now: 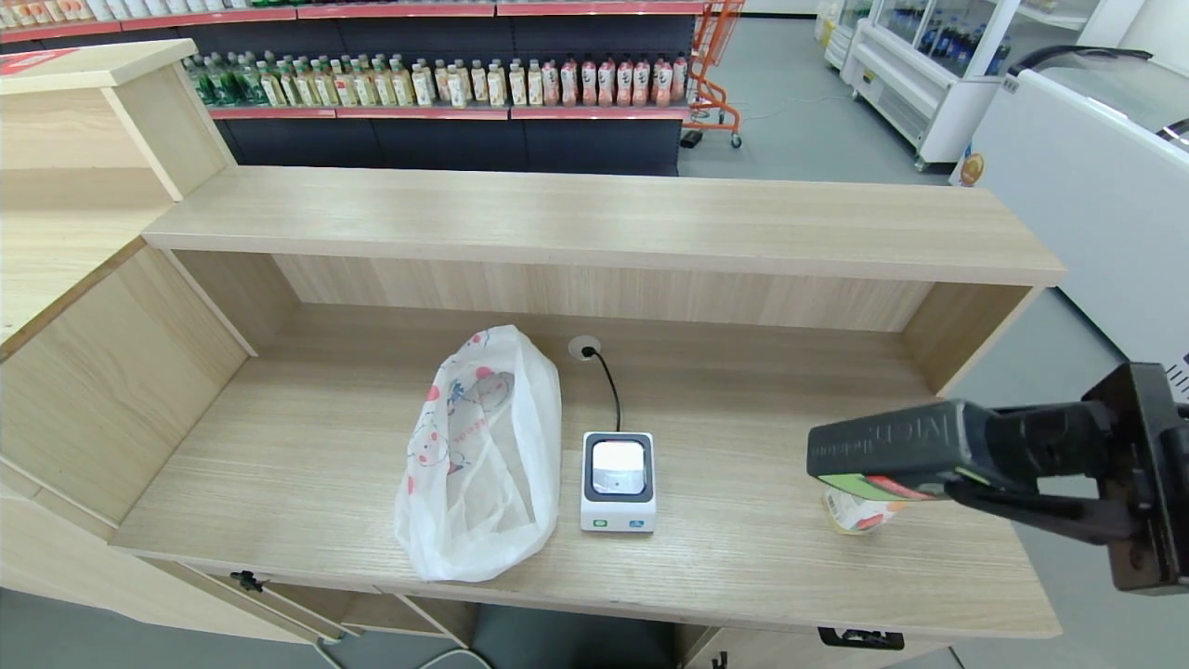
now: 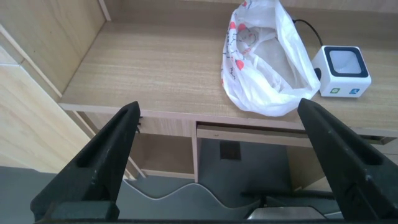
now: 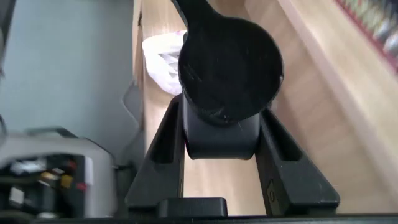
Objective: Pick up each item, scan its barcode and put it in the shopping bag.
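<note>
A: Where is the item we have to scan?

B: Over the far right of the tabletop, well apart from everything else. It looks like a small dark container with green and red on it, and it is held up above the tabletop by the right end effector, which reaches in from the right.

A: Is it gripped?

B: Yes. From the wrist, a dark round shape fills the gap between the two fingers and touches both, so the end effector is closed on the item. It has left the tabletop.

A: Why come in sideways?

B: Probably so the sides of the item stay exposed. The barcode has to face the scanner, and I can't see where the barcode is.

A: And the scanner?

B: It stands in the middle, with its window turned upward and its cable running to a hole at the far side. The item would have to be carried left and tipped over that window.

A: The shopping bag?

B: Just left of the scanner, almost touching it, lying with its mouth open toward the near edge. That makes scan-then-drop a short trip.

A: The other arm?

B: The left end effector hangs off the near edge on the left, with its fingers spread wide and nothing in them. That keeps it out of the way.
</note>
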